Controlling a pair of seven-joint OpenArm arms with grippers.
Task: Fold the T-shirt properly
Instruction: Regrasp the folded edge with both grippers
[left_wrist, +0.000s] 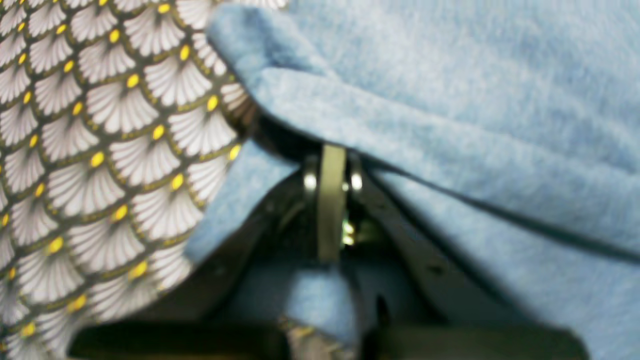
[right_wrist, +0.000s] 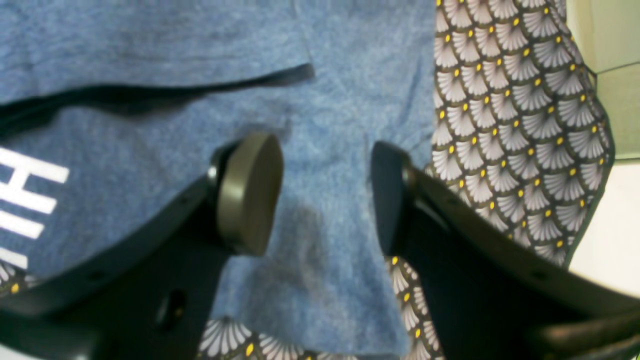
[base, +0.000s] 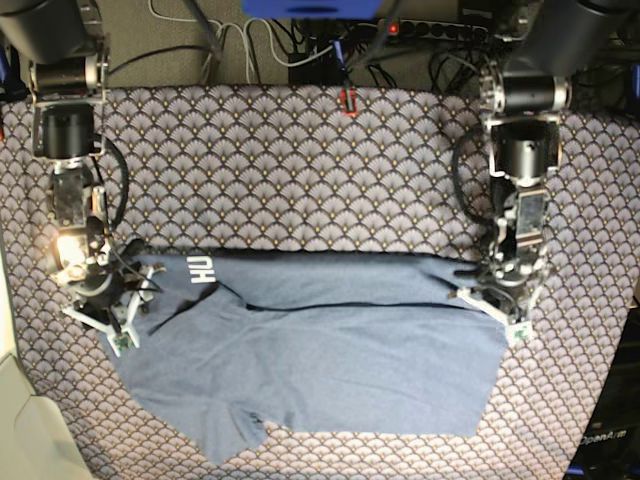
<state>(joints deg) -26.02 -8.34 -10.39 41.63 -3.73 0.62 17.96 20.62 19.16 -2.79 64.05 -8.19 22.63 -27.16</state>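
your left gripper (left_wrist: 330, 165) is clamped on a fold of the slate-blue heathered cotton t-shirt (base: 320, 350), lying on the grey fan-patterned table covering (base: 300, 160); your right gripper (right_wrist: 325, 195) stands wide apart over its edge.

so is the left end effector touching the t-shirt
Touching. The left wrist view shows the left end effector shut on a fold of the T-shirt, cloth pinched between its pads.

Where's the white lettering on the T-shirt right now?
In the base view the white lettering sits at the T-shirt's upper left, beside the right gripper.
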